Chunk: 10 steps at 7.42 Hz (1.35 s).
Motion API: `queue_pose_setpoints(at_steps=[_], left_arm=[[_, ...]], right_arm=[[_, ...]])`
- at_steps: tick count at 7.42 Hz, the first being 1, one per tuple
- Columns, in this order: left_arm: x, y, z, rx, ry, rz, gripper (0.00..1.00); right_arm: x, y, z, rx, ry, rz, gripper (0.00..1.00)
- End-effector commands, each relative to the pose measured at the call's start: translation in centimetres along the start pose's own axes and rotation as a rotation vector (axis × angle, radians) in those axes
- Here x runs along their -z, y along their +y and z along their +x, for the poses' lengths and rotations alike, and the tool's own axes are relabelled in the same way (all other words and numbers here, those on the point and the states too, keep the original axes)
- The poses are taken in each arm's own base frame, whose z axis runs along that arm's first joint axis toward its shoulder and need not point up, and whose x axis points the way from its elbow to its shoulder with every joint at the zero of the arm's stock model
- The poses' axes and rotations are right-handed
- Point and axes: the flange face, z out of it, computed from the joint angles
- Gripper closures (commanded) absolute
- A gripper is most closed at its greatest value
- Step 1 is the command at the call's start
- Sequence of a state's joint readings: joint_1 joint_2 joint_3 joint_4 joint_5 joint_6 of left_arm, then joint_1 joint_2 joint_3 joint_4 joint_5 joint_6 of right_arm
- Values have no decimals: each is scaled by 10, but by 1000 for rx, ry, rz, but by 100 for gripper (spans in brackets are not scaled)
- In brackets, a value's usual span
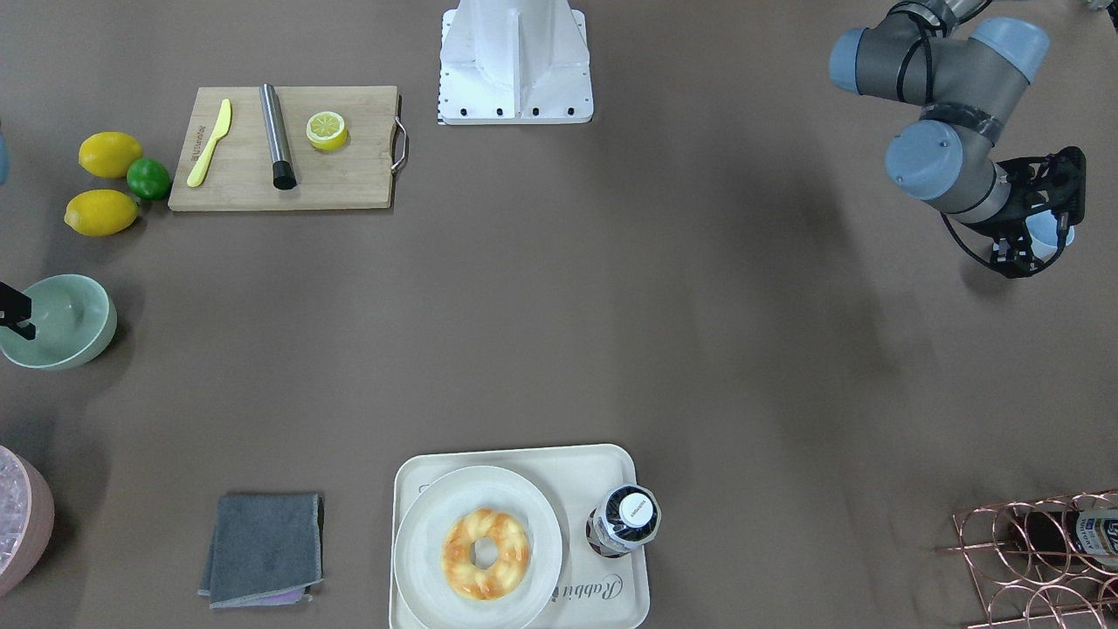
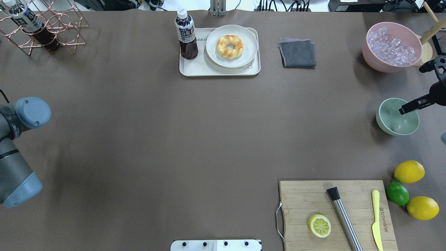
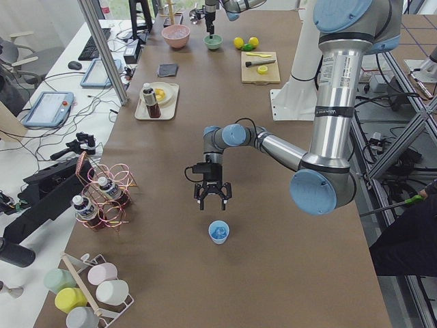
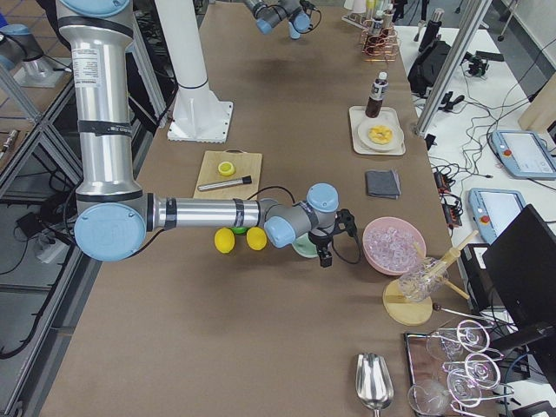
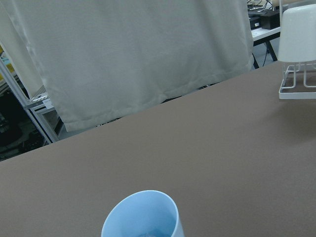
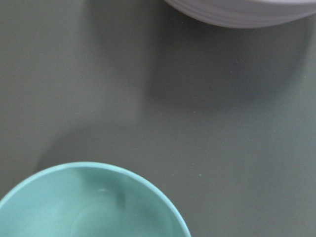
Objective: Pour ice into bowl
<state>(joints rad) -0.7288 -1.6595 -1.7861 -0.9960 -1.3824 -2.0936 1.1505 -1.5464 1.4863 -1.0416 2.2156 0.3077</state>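
Note:
The pale mint-green bowl stands empty at the table's right end; it also shows in the front view and the right wrist view. My right gripper hangs over the bowl's rim, and I cannot tell whether it is open or shut. The ice is a heap of clear cubes in the pink tub beyond the bowl. My left gripper is open and empty, just above and beside a light blue cup at the table's left end. The cup's bottom is cut off in the left wrist view.
A cutting board with a lemon half, a steel rod and a yellow knife lies near the robot, with two lemons and a lime beside it. A tray with a doughnut plate and a bottle, a grey cloth and a copper wire rack stand at the far edge.

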Motion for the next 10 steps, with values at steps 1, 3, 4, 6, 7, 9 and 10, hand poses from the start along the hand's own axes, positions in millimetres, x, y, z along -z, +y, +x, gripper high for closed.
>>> queue_pose_setpoints(at_steps=[1, 3, 4, 6, 7, 9, 10], left_arm=[[-12, 36, -1, -31, -69, 66, 4], [-20, 61, 2, -27, -100, 101, 4], [-23, 67, 3, -45, -131, 123, 4], [-23, 87, -7, -99, -135, 148, 4], [-22, 89, -10, -107, -151, 158, 4], [-14, 91, -6, -101, -139, 151, 4], [-9, 92, -4, -68, -129, 141, 4]], right_arm=[[-10, 1, -16, -19, -15, 5, 4], [-11, 6, -14, -25, -13, 1, 5], [-10, 10, -13, -23, -13, 1, 17], [-10, 18, -11, -27, -11, -4, 56], [-10, 20, -10, -29, -10, -6, 65], [-9, 29, -8, -25, -11, -5, 91], [-9, 32, -7, -21, -14, -1, 100]])
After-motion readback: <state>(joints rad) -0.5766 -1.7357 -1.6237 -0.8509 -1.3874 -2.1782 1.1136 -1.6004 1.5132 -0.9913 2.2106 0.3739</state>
